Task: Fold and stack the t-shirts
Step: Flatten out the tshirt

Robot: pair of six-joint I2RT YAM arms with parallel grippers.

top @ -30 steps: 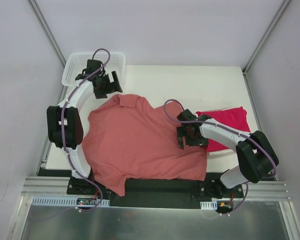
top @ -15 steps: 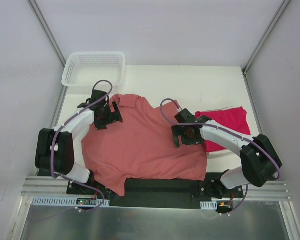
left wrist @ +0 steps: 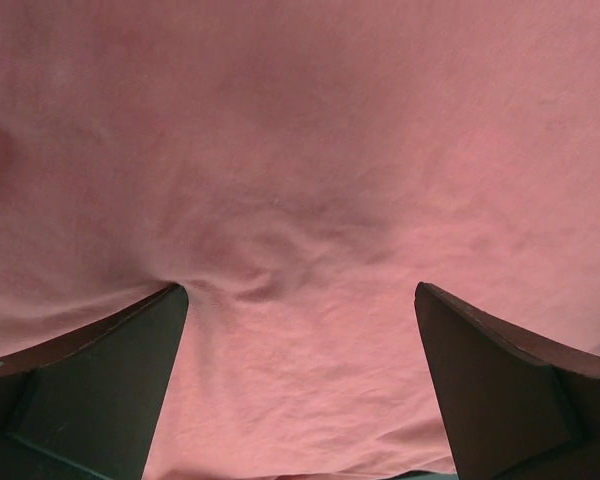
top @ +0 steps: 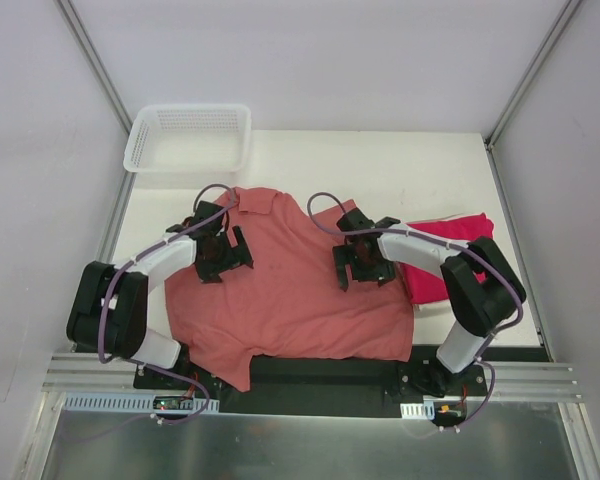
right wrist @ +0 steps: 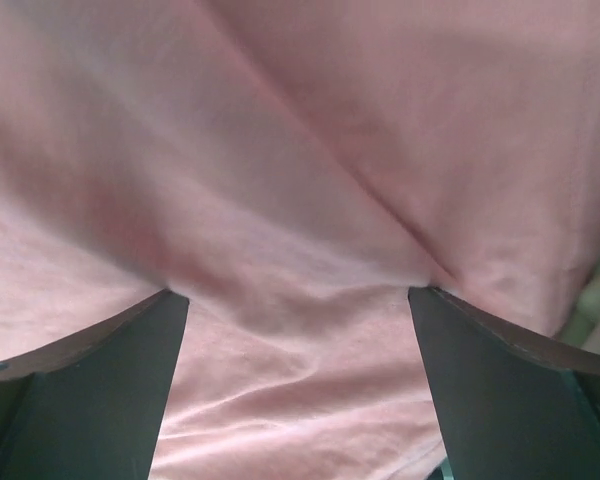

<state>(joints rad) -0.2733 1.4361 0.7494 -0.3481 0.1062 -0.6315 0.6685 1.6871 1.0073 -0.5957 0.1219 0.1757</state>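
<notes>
A salmon-pink t-shirt (top: 290, 300) lies spread across the middle of the table, its lower edge hanging over the front rail. A crimson t-shirt (top: 462, 243) lies folded at the right, partly under my right arm. My left gripper (top: 225, 262) is open and low over the pink shirt's left chest. In the left wrist view, the gripper (left wrist: 300, 300) has only pink cloth (left wrist: 310, 180) between its fingertips (left wrist: 100, 390), puckered at the left tip. My right gripper (top: 358, 268) is open over the shirt's right side. In the right wrist view, the gripper (right wrist: 298, 295) presses into creased pink fabric (right wrist: 280, 150).
A white mesh basket (top: 188, 137) stands at the back left corner. The white table (top: 400, 170) shows behind the shirts. Grey enclosure walls rise on both sides, and a metal rail (top: 310, 385) runs along the front by the arm bases.
My left arm swung from the basket toward me and came down onto the pink shirt. My right gripper shifted a little up and left over the shirt. Both stayed open.
</notes>
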